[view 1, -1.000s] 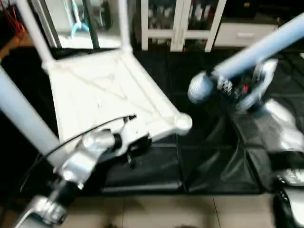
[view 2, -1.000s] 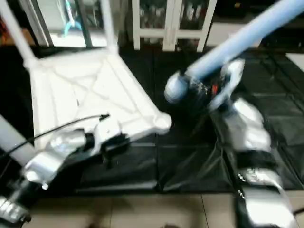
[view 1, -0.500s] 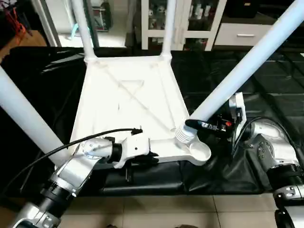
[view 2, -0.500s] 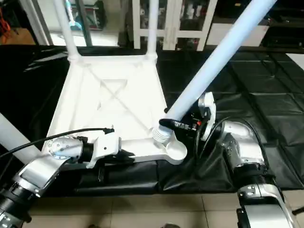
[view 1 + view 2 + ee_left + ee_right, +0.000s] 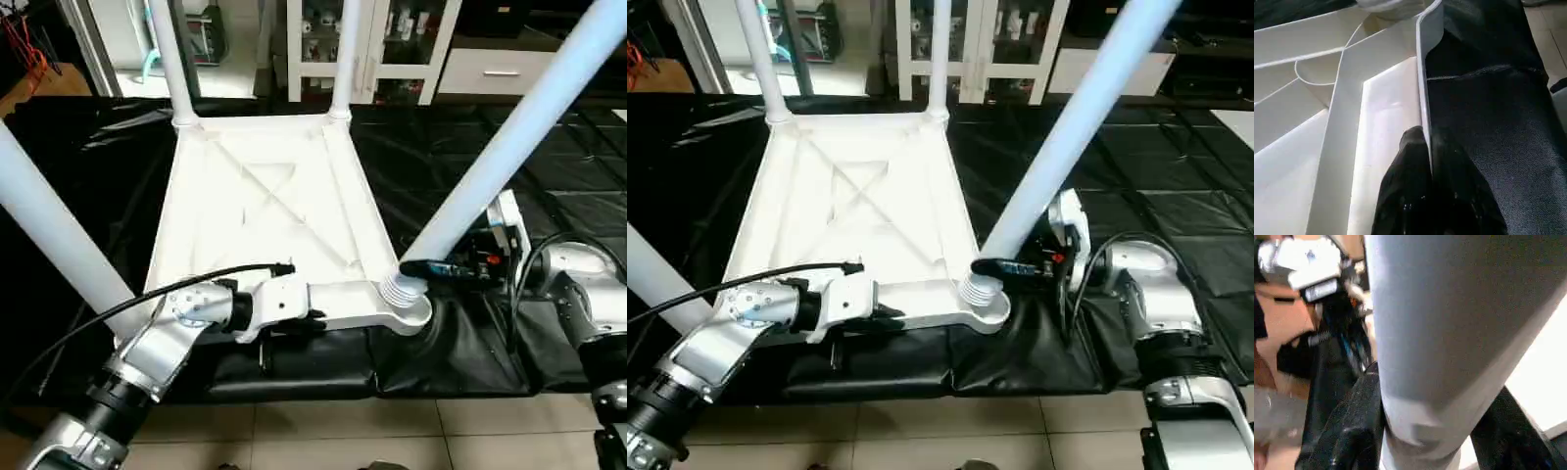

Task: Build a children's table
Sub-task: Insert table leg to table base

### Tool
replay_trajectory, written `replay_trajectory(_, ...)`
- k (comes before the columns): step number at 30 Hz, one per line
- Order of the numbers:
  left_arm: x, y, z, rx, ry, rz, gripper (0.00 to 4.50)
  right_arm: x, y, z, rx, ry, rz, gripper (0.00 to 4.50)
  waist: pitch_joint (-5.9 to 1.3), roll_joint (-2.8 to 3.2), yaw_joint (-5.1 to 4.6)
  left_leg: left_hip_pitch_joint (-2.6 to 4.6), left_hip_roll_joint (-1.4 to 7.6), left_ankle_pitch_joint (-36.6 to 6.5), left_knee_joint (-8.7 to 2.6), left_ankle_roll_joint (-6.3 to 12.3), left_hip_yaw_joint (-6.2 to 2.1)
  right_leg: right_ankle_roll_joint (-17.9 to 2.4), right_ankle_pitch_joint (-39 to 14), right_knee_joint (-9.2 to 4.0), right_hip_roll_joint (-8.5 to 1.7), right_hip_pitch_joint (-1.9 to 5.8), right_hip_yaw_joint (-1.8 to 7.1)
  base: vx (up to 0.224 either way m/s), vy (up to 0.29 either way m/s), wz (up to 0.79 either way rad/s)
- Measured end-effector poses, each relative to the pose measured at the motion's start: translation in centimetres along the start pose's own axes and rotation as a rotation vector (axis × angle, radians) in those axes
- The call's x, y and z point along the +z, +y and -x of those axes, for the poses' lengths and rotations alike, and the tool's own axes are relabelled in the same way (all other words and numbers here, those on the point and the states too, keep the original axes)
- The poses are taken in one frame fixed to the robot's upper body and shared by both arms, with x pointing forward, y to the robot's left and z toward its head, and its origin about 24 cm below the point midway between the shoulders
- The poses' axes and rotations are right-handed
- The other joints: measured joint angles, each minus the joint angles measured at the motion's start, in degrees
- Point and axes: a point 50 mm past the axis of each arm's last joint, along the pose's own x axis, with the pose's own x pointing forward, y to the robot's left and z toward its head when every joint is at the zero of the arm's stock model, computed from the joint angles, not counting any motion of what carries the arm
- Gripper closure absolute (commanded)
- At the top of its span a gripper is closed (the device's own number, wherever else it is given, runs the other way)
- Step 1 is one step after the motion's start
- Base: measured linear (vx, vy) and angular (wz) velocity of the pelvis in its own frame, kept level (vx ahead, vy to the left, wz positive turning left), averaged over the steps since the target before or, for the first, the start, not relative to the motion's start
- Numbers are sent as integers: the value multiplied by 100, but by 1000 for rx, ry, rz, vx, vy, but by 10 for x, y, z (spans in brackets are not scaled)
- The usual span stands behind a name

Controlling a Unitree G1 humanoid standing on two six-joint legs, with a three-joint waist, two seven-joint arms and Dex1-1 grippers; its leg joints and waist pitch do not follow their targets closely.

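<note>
Leg-fitting is the step we are working on: the white plastic square table top (image 5: pixel 265 211) is lying upside down on the black sheeting (image 5: pixel 460 166) over the work table, ribbed underside up, with two white tapered tube legs (image 5: pixel 341 54) already standing in its far corner sockets and another long white leg (image 5: pixel 49 240) crossing the near left of the head view. Our right end effector (image 5: pixel 416 267) is gripping the fourth white tapered tube leg (image 5: pixel 509 132) just above its ribbed foot, fingers clamped on either side of the tube, and the foot is sitting at the round near-right corner socket (image 5: pixel 407 308), with the leg leaning steeply away to the right. Our left end effector (image 5: pixel 1426 147) is clenched on the thin near rim of the top, steadying it. We judge that the next move calls for tipping the leg upright over the socket and pressing or twisting it home while the rim is held down. Against half a second ago, the foot is now sitting on the socket rather than just inboard of it, and a second ago the leg was hanging well clear of the corner.
</note>
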Motion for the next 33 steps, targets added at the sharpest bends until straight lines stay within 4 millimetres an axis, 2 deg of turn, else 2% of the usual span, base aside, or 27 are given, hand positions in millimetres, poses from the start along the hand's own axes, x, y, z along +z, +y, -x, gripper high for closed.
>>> replay_trajectory(12,-1,0,1,3,4,2,450,-7,-1,-10,-64,-29,81,264,2,-5,-58,1,-2,-9,0,-14,-2,0,0,-5,0,6,6,0,0,0)
replay_trajectory(20,-2,0,1,2,10,6,450,-10,-2,-12,-59,1,110,264,1,-34,-97,5,-2,-19,-4,-30,-8,1,-1,-6,1,14,6,0,0,0)
replay_trajectory(25,-2,0,2,-5,13,7,450,-10,-4,-8,-42,22,102,264,-3,-58,-111,7,-2,-19,-13,-31,-20,2,-2,-15,4,19,7,0,0,0)
replay_trajectory(33,-2,0,3,-4,21,4,450,-12,5,10,17,18,3,264,-1,-60,-106,5,-1,-19,-26,-31,-21,5,-4,-22,7,14,8,0,0,0)
